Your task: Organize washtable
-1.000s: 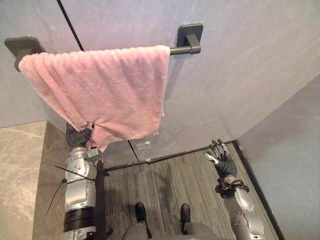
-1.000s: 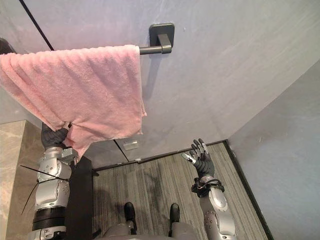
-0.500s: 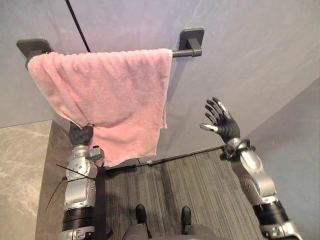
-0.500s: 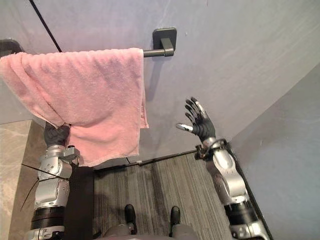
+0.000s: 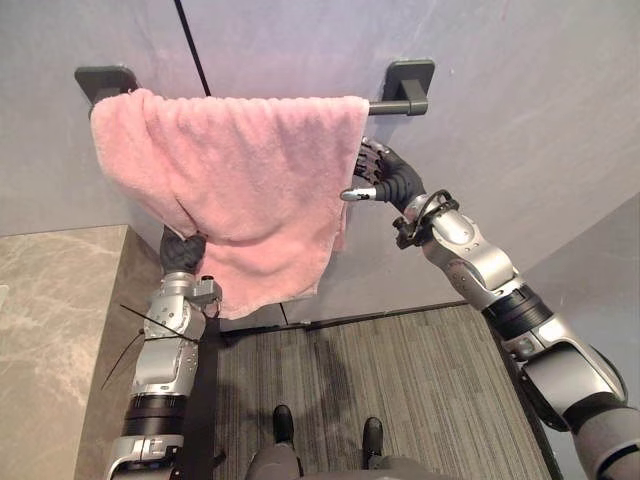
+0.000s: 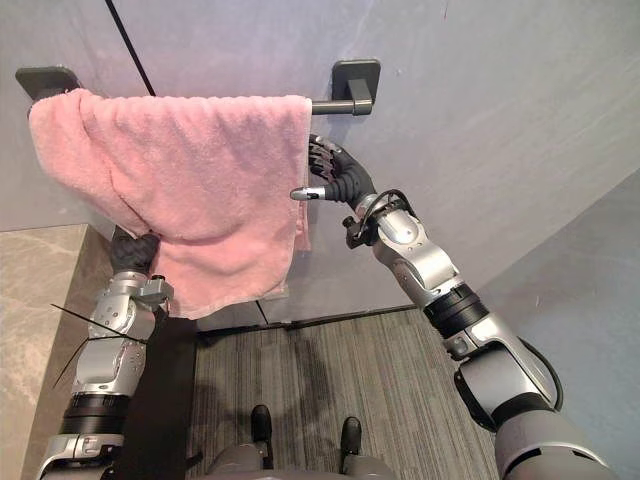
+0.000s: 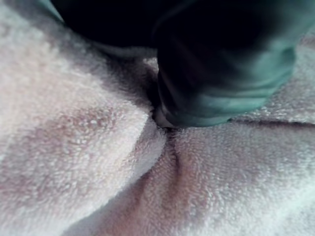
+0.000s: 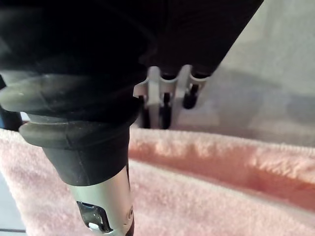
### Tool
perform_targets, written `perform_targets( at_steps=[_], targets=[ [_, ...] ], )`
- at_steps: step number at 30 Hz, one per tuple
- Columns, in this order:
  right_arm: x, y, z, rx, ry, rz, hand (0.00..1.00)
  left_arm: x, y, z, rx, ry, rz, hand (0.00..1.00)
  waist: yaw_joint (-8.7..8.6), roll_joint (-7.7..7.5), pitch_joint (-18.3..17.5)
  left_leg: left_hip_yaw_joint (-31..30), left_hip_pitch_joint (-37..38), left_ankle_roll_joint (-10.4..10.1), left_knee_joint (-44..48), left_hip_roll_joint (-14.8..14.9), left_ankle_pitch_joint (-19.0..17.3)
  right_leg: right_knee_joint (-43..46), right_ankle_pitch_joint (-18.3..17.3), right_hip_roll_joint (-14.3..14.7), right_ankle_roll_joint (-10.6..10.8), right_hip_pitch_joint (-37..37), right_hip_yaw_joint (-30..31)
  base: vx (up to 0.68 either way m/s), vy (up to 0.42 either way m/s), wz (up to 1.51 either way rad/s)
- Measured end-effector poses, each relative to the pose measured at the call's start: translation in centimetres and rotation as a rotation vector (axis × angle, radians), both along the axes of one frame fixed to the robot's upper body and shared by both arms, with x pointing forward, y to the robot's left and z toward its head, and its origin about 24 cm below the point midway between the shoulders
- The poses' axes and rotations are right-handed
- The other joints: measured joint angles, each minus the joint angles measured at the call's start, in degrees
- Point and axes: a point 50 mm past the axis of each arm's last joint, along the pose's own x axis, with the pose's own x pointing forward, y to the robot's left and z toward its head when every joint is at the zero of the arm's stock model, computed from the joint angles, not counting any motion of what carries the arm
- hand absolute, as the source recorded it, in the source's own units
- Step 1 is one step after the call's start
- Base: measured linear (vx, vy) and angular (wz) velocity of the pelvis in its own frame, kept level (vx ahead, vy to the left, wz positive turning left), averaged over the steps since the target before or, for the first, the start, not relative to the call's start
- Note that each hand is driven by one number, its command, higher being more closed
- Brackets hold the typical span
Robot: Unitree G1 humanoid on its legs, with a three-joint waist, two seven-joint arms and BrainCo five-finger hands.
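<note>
Pink towel (image 5: 240, 190) is draped over the dark bar (image 5: 385, 102) on the grey wall (image 5: 520, 90), bunched on the left. Left hand (image 5: 184, 252) is under the towel's lower left part with the cloth gathered and pinched at its tip. Right hand (image 5: 385, 180) is at the towel's right edge just below the bar, spread and not gripping: thumb in front of the cloth, fingers (image 8: 162, 98) on the far side by the wall.

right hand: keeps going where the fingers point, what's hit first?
Likely the pink towel, at its right edge: the right hand points at it and is almost touching. Depth is unclear; it could slip behind it toward the wall.
</note>
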Motion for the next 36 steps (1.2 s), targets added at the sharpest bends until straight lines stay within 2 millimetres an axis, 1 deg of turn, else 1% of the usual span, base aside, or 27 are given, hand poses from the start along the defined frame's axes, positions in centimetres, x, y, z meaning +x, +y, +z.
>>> perform_targets(
  at_steps=[1, 3, 5, 6, 11, 16, 21, 23, 24, 25, 28, 29, 32, 36],
  targets=[
    [0.2, 0.5, 0.1, -0.004, 0.004, 0.007, 0.00, 0.3, -0.3, 0.1, 0.004, -0.001, -0.010, 1.00, 0.00, 0.03, -0.02, -0.21, -0.20, -0.10, 0.00, 0.05, 0.19, -0.07, 0.11, 0.05, -0.16, -0.08, -0.20, -0.03, -0.003, 0.06],
    [0.3, 0.9, 0.2, -0.012, 0.001, 0.017, 0.00, 0.5, -0.5, 0.0, 0.008, 0.003, -0.019, 1.00, 0.04, 0.03, -0.02, -0.48, -0.30, -0.13, 0.00, 0.11, 0.29, -0.10, 0.17, 0.10, -0.25, -0.04, -0.36, -0.03, -0.001, 0.06],
    [0.3, 1.9, 0.4, -0.001, 0.000, 0.039, 0.00, 0.6, -0.5, -0.1, 0.008, 0.007, -0.018, 1.00, 0.05, 0.06, -0.03, -0.59, -0.33, -0.16, 0.00, 0.18, 0.33, -0.10, 0.22, 0.10, -0.31, -0.03, -0.38, -0.01, 0.001, 0.02],
    [0.3, 2.2, 0.5, -0.003, 0.000, 0.044, 1.00, 0.6, -0.5, -0.1, 0.008, 0.008, -0.018, 1.00, 0.05, 0.06, -0.04, -0.60, -0.33, -0.17, 0.00, 0.21, 0.33, -0.10, 0.22, 0.10, -0.32, -0.02, -0.38, 0.00, 0.000, 0.00],
    [0.1, 3.7, 0.4, 0.003, 0.007, 0.081, 1.00, 1.0, -1.1, 0.2, 0.014, 0.000, -0.040, 1.00, 0.10, 0.06, -0.04, -1.05, -0.58, -0.18, 0.00, 0.22, 0.33, -0.14, 0.23, 0.10, -0.34, -0.03, -0.54, -0.01, 0.004, 0.04],
    [0.0, 4.2, 0.4, 0.021, 0.008, 0.075, 1.00, 1.1, -1.3, 0.3, 0.016, -0.005, -0.047, 1.00, 0.05, 0.06, -0.05, -1.04, -0.59, -0.17, 0.01, 0.14, 0.33, -0.15, 0.23, 0.12, -0.34, -0.03, -0.53, 0.00, 0.000, 0.00],
    [0.4, 3.1, 1.1, 0.051, -0.012, 0.013, 1.00, 1.1, -1.3, 0.3, 0.016, -0.004, -0.048, 1.00, -0.03, 0.06, -0.05, -1.04, -0.58, -0.17, 0.01, 0.13, 0.34, -0.15, 0.23, 0.14, -0.34, -0.03, -0.52, 0.00, 0.000, 0.00],
    [0.4, 2.4, 1.0, 0.078, -0.011, -0.008, 1.00, 1.1, -1.4, 0.3, 0.015, -0.004, -0.048, 1.00, -0.05, 0.08, -0.12, -1.02, -0.56, -0.17, 0.02, 0.13, 0.34, -0.15, 0.23, 0.14, -0.34, -0.02, -0.51, 0.00, 0.000, 0.00],
    [0.2, 1.9, 0.4, 0.101, 0.003, -0.021, 1.00, 1.1, -1.4, 0.3, 0.016, -0.004, -0.046, 1.00, 0.00, 0.11, -0.29, -1.00, -0.56, -0.17, 0.02, 0.13, 0.34, -0.15, 0.22, 0.13, -0.34, -0.01, -0.51, 0.00, 0.000, 0.00],
    [0.0, 1.7, 0.0, 0.119, 0.015, -0.027, 1.00, 1.0, -1.1, 0.4, 0.020, -0.005, -0.036, 1.00, 0.03, 0.17, -0.36, -1.00, -0.53, -0.17, 0.03, 0.12, 0.34, -0.15, 0.22, 0.09, -0.34, 0.01, -0.52, 0.00, 0.000, 0.00],
    [-0.6, 1.1, -0.4, 0.136, 0.003, -0.034, 1.00, 0.9, 0.8, 1.4, 0.045, -0.031, 0.014, 1.00, -0.10, 0.27, -0.81, -0.71, -0.20, -0.17, 0.03, 0.15, 0.34, -0.15, 0.22, 0.07, -0.34, 0.18, -0.50, 0.00, 0.003, -0.04],
    [-0.7, 1.1, -0.8, 0.139, 0.011, -0.035, 1.00, 0.9, 0.9, 1.6, 0.050, -0.039, 0.015, 1.00, -0.07, 0.40, -1.43, -0.71, -0.19, -0.17, 0.02, 0.13, 0.33, -0.15, 0.22, 0.08, -0.33, 0.21, -0.49, 0.00, 0.000, 0.00],
    [-0.7, 1.2, -0.9, 0.140, 0.009, -0.034, 1.00, 1.0, 0.7, 1.9, 0.048, -0.052, 0.011, 1.00, -0.06, 0.52, -1.57, -0.72, -0.09, -0.17, 0.01, 0.10, 0.33, -0.15, 0.22, 0.04, -0.33, 0.33, -0.47, 0.00, 0.000, 0.00],
    [-0.8, 1.0, -1.4, 0.147, 0.022, -0.044, 1.00, 1.1, 0.1, 1.4, 0.017, -0.046, 0.006, 1.00, 0.03, 0.43, -1.62, -1.00, 0.57, -0.19, -0.01, 0.08, 0.31, -0.15, 0.17, -0.13, -0.35, 1.11, -0.52, 0.00, 0.000, 0.02]
  ],
)
